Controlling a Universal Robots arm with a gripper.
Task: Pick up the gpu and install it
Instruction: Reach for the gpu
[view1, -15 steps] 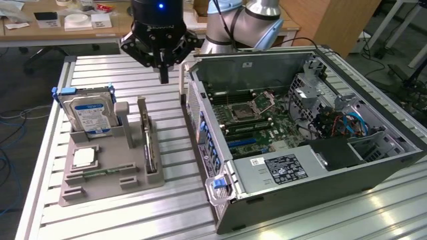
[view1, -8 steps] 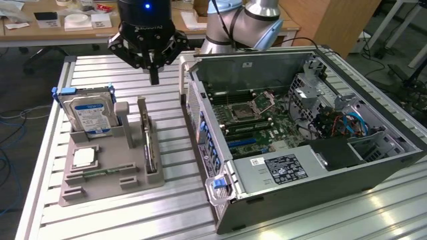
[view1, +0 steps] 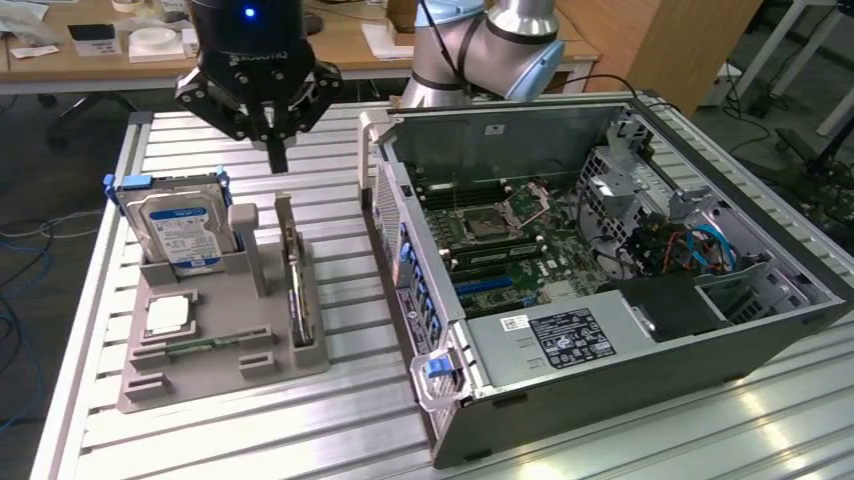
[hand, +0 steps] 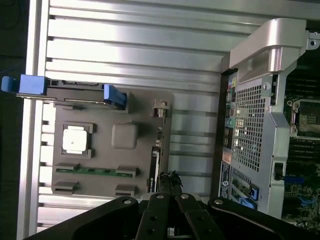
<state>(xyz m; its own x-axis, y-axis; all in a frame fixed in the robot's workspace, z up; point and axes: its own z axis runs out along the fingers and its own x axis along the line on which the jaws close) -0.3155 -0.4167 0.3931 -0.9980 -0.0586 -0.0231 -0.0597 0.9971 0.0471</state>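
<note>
The gpu stands on its edge in a slot of the grey holder tray, a thin card seen almost edge-on. In the wrist view the gpu is a narrow dark strip along the holder's side nearest the computer. My gripper hangs above the far end of the card, clear of it, with its black fingers pressed together and nothing between them. Its fingertips show in the wrist view just over the card's line.
A hard drive with a blue-white label stands in the holder beside a square chip and a memory stick. The open computer case lies at the exterior view's right, motherboard exposed. A slatted metal table carries everything.
</note>
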